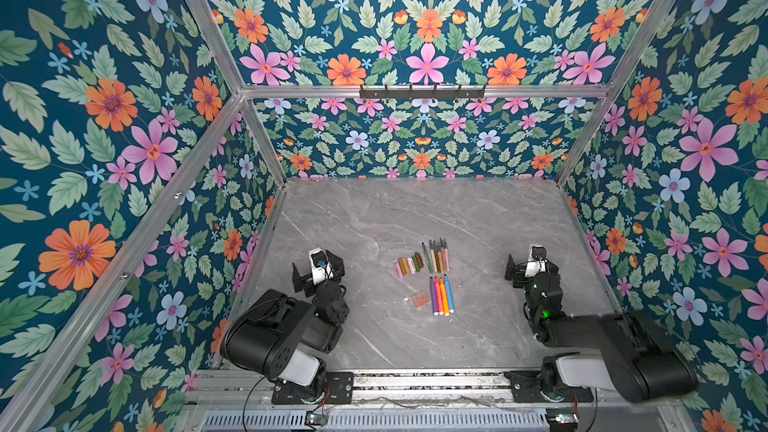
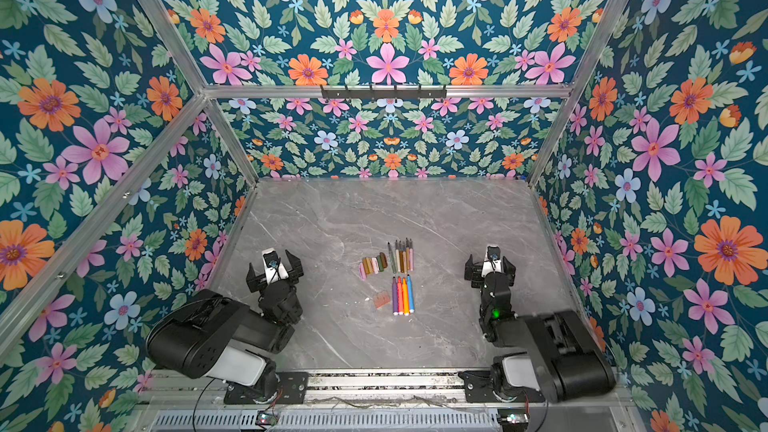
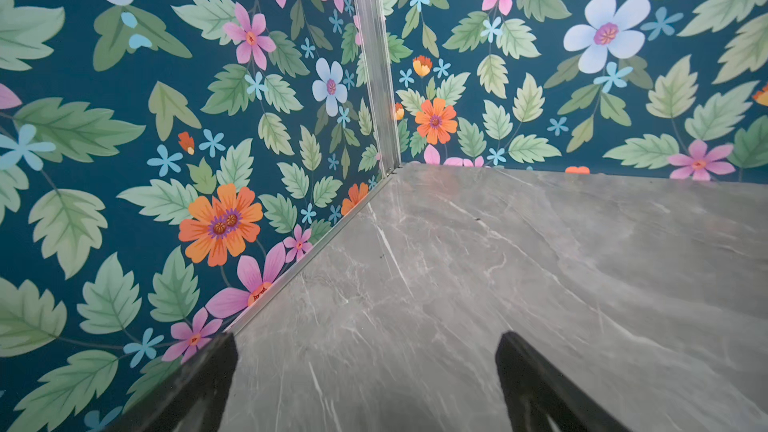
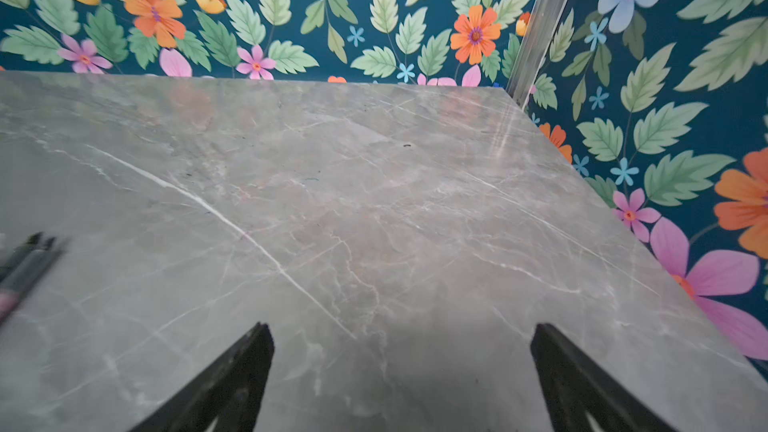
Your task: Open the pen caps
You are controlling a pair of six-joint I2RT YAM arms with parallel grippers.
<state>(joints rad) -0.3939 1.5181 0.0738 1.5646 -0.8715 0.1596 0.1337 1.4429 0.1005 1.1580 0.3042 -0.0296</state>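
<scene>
Pink, tan, brown, olive pen caps (image 1: 409, 264) lie loose beside bare-tipped markers (image 1: 436, 257); uncapping looks done, while left gripper (image 1: 318, 264) and right gripper (image 1: 530, 263) gape wide, empty.

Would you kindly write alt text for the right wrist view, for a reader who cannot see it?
The right tool hangs open over a grey marble table, its two black fingers spread wide with nothing between them. Blurred dark marker tips poke in at the frame's edge; floral wallpaper lines the walls behind.

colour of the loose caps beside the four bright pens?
The caps are translucent reddish-orange, clearest in a top view.
</scene>
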